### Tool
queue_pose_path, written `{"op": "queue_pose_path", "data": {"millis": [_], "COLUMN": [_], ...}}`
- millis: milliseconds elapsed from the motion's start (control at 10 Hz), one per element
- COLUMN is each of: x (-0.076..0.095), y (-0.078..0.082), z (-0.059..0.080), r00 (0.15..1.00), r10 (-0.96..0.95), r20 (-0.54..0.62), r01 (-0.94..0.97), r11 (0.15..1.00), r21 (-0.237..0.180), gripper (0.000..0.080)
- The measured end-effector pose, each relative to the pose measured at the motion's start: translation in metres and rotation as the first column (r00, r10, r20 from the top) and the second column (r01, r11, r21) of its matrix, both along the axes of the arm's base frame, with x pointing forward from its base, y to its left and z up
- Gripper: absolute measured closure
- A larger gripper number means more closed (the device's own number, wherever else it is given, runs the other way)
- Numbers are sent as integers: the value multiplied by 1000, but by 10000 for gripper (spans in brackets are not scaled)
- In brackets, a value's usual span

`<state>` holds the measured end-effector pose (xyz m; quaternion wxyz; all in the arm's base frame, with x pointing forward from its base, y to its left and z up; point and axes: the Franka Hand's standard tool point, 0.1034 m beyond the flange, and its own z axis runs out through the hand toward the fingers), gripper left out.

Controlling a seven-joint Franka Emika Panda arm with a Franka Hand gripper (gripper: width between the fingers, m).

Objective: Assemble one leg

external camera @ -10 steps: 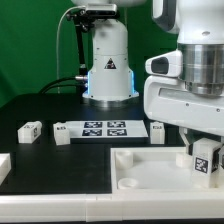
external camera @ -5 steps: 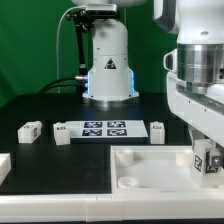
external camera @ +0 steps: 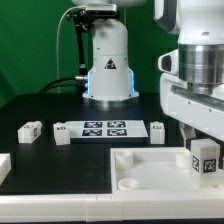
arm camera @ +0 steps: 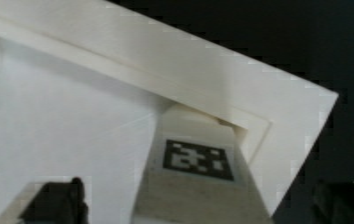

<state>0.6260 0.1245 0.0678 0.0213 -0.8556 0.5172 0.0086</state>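
Standing upright at the near corner of the white tray-shaped panel point(external camera: 150, 172), on the exterior view's right, the leg point(external camera: 205, 160) shows a marker on its face. Directly above it hangs the gripper point(external camera: 203, 138), its fingers open and not gripping the leg. Three other marked blocks and the marker board point(external camera: 103, 128) lie behind on the black table point(external camera: 40, 165).

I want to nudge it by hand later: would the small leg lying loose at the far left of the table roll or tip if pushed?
Probably neither. The leg looks blocky with flat faces, lying low on the black table, so it should slide rather than roll. It looks like rigid plastic, likely stiff and light, though weight cannot be confirmed.
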Motion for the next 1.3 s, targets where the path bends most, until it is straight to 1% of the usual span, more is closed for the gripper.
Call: {"op": "queue_pose_path", "data": {"millis": [100, 200, 400, 600, 700, 900, 1000, 1100, 1200, 1300], "x": [0, 0, -1, -1, -1, -1, -1, 0, 0, 0], "y": [1, 2, 5, 4, 4, 2, 2, 0, -1, 0], "z": [0, 0, 0, 0, 0, 0, 0, 0, 0, 0], "r00": [996, 976, 911, 783, 735, 553, 482, 366, 305, 337], "r10": [85, 218, 412, 622, 677, 832, 875, 930, 952, 941], "r20": [4, 9, 17, 26, 28, 31, 32, 27, 26, 27], "r01": [-85, -218, -412, -622, -677, -832, -875, -930, -951, -940], "r11": [996, 976, 911, 783, 736, 554, 483, 367, 306, 338], "r21": [-1, -3, -6, -13, -16, -28, -31, -40, -42, -41], "gripper": [154, 154, 150, 150, 150, 150, 150, 150, 150, 150]}}
